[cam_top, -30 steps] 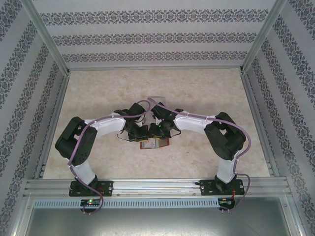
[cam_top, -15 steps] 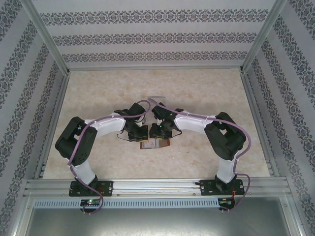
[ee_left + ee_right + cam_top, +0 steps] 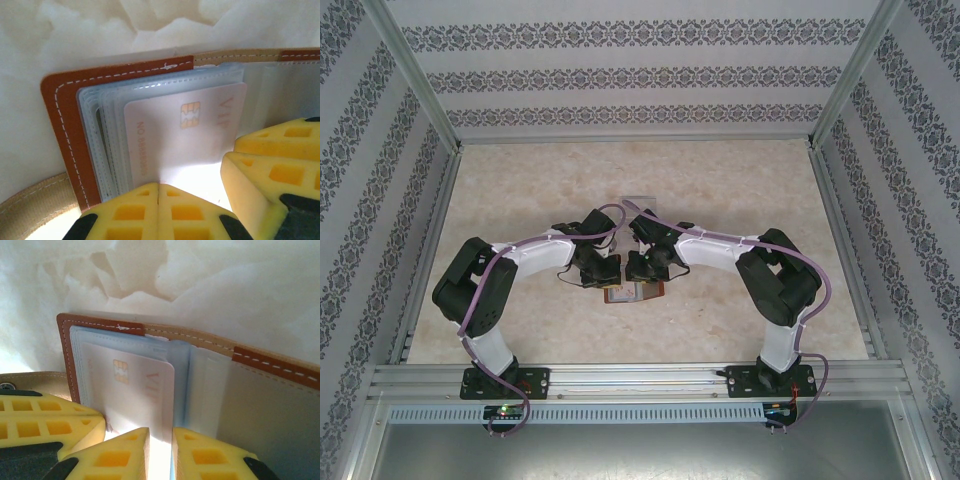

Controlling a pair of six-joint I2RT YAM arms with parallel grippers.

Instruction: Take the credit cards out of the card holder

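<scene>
Top external view: the left arm and right arm bend inward and meet over the middle of the table. The card holder lies there as a small reddish-brown patch just below their wrists, at the centre of the frame.

Left wrist view: the card holder lies open on the pale marbled table, and its brown stitched cover takes up the left and upper parts of the frame. A stack of clear sleeves fans over the cover. A whitish-pink credit card with a gold chip lies on top of them, near the centre. The left hand sits at the bottom edge with its two yellow fingers pressed together, no gap between them, and their tips at the near edge of the sleeves. Whether a sleeve is pinched between them I cannot tell. A tan strap runs off the lower left corner.

Right wrist view: the right hand is at the bottom centre with its jaws narrow, one finger on each side of the near edge of the credit card and a pale blue sleeve. Whether the pads actually press the card I cannot tell. The cover's pale inside spreads over the lower right.
</scene>
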